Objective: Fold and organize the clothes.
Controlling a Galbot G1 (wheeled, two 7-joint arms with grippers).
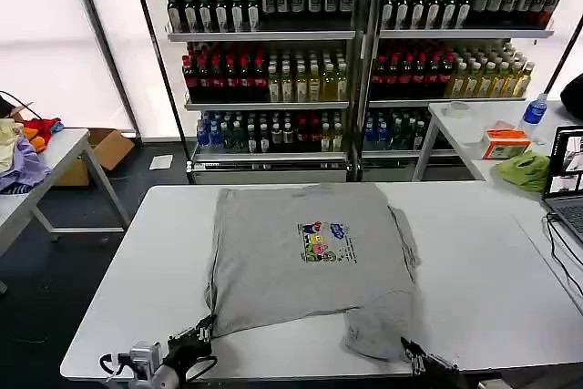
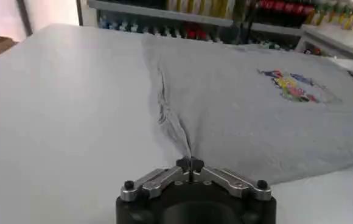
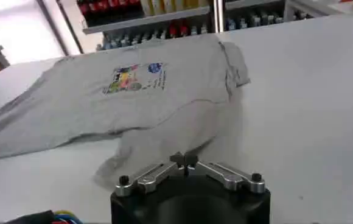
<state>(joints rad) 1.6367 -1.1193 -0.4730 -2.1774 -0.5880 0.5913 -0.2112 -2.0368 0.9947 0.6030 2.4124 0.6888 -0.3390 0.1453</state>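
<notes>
A light grey shirt point(image 1: 301, 261) lies flat, chest up, on the white table point(image 1: 137, 271), with a small multicoloured print point(image 1: 323, 241) near its middle. Its near right corner is bunched and sags toward the table's front edge. My left gripper point(image 1: 204, 328) sits at the shirt's near left corner, shut with the hem pinched between its tips point(image 2: 190, 163); a raised crease in the shirt point(image 2: 255, 122) runs up from them. My right gripper point(image 1: 409, 350) is at the near right corner, shut on the bunched cloth point(image 3: 184, 161) of the shirt point(image 3: 134, 103).
Shelves of bottles point(image 1: 273, 61) stand behind the table. A side table at the right holds a laptop point(image 1: 569, 179), a green cloth point(image 1: 524, 170), an orange box point(image 1: 506, 141) and a bottle point(image 1: 536, 108). Another table at the left carries piled clothes point(image 1: 23, 166).
</notes>
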